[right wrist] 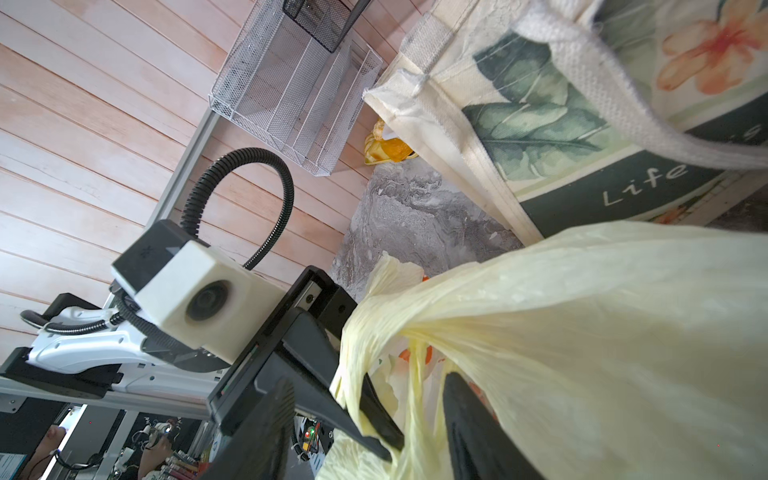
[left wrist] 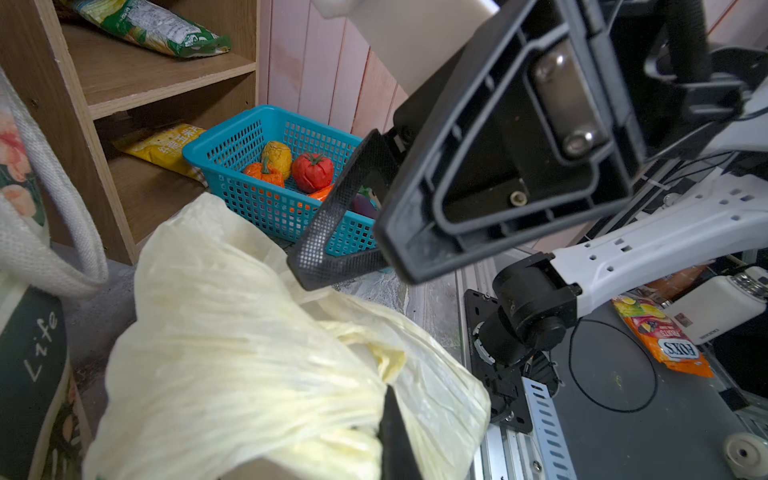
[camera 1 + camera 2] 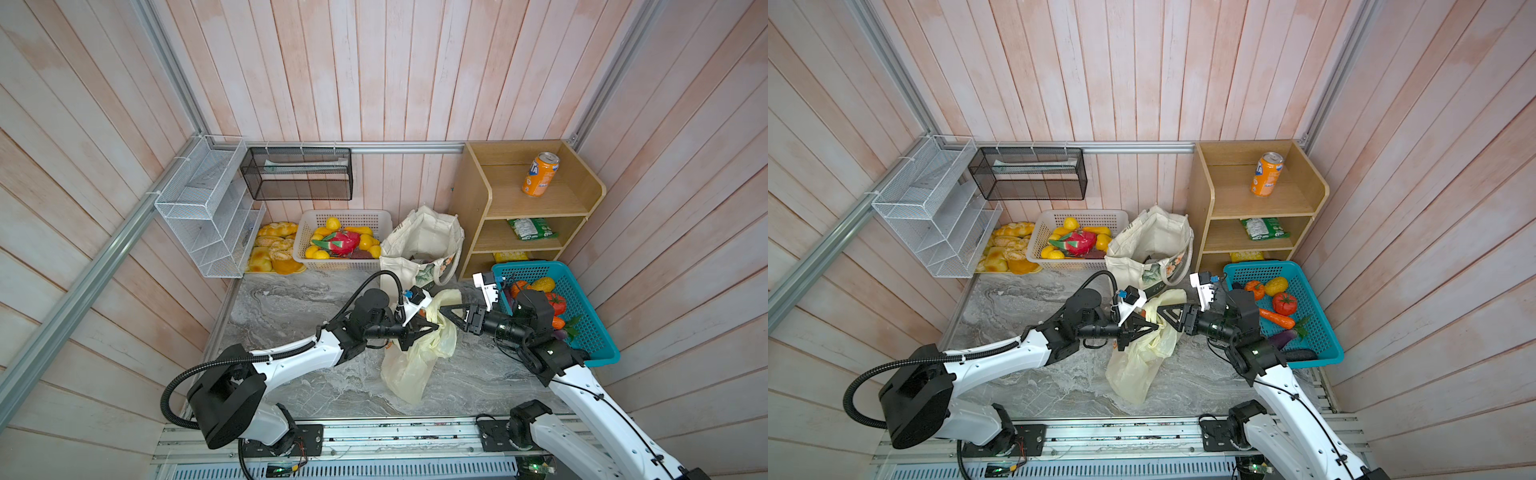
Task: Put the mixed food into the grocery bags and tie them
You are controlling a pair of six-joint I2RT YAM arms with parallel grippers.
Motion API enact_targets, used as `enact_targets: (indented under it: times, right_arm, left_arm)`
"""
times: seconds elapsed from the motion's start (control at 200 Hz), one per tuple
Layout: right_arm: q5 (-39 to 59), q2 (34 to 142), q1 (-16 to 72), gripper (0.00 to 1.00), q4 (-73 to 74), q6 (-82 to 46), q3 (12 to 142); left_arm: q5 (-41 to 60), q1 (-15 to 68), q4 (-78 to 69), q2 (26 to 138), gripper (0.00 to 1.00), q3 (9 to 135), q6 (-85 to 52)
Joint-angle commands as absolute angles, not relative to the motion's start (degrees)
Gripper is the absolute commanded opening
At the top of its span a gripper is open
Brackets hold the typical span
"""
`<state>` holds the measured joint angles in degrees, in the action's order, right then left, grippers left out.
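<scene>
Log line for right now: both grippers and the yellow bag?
left gripper: shut on yellow plastic bag | right gripper: open, at the bag's top | bag: resting on marble tabletop

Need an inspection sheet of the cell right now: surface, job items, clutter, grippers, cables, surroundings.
Surface: grey marble tabletop, undamaged.
Job's things: yellow plastic bag, top held up; canvas tote upright behind it, open.
Clutter: white basket of fruit, bread, blue basket of vegetables, wooden shelf, orange can.
Grippers: left gripper shut on the bag; right gripper open beside it.
Cables: black conduit looping over left arm.
Surroundings: plank walls, white wire rack, black mesh rack.
</scene>
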<state>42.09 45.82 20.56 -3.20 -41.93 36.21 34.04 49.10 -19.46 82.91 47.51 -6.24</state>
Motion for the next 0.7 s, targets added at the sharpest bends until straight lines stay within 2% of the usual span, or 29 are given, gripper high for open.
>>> enact_targets:
  times: [0.0,0.335,0.525,0.605,0.695]
  right_arm:
    - [40.41,46.52,21.82,0.59,-6.03,-40.8,38.92]
    - [33.32,52.21,29.85,0.57,-5.8,-39.48,41.36]
    - [30.79,55.28,33.87,0.53,-4.34,-39.45,42.89]
    - [30.76,56.79,34.7,0.43,-3.32,-39.51,42.93]
    - [30.82,58.06,34.69,0.23,-1.83,-40.05,42.43]
  left_arm:
    - [33.66,49.22,-18.55,81.74,0.0,47.36,-4.82]
    - [33.8,49.17,-17.97,81.6,0.0,47.45,-4.79]
    - [34.28,49.22,-17.58,82.04,0.0,48.07,-4.76]
    - [34.45,49.22,-17.34,82.29,0.0,48.25,-3.4]
    - [34.63,49.22,-17.02,82.27,0.0,48.49,-3.09]
